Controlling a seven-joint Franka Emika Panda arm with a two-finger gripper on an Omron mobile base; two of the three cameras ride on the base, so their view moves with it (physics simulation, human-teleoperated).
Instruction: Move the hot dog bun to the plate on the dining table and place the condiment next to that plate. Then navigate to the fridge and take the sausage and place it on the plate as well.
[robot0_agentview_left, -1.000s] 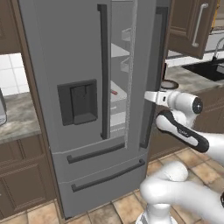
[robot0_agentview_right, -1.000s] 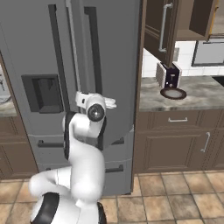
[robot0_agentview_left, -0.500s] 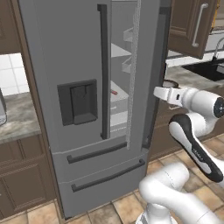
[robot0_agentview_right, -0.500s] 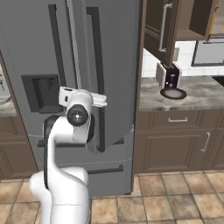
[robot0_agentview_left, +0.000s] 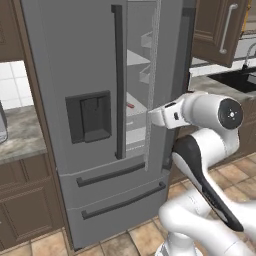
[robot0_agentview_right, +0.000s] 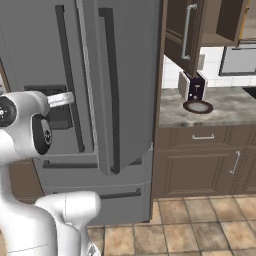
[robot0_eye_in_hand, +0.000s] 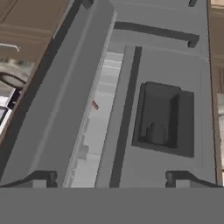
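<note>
The sausage (robot0_agentview_left: 130, 105), a slim reddish-brown cylinder, lies on a white shelf inside the tall grey steel fridge (robot0_agentview_left: 90, 125), ahead of the gripper (robot0_eye_in_hand: 109, 177) and slightly to one side, seen through the narrow gap beside the partly open right door (robot0_agentview_right: 127, 85). The spread, empty fingers (robot0_eye_in_hand: 43, 178) face that gap. The robot should probably widen the door first, then reach in level and close across the sausage's middle.

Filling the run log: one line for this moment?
phase: at tall grey steel fridge | right door ajar | small reddish sausage on shelf | gripper open, empty
</note>
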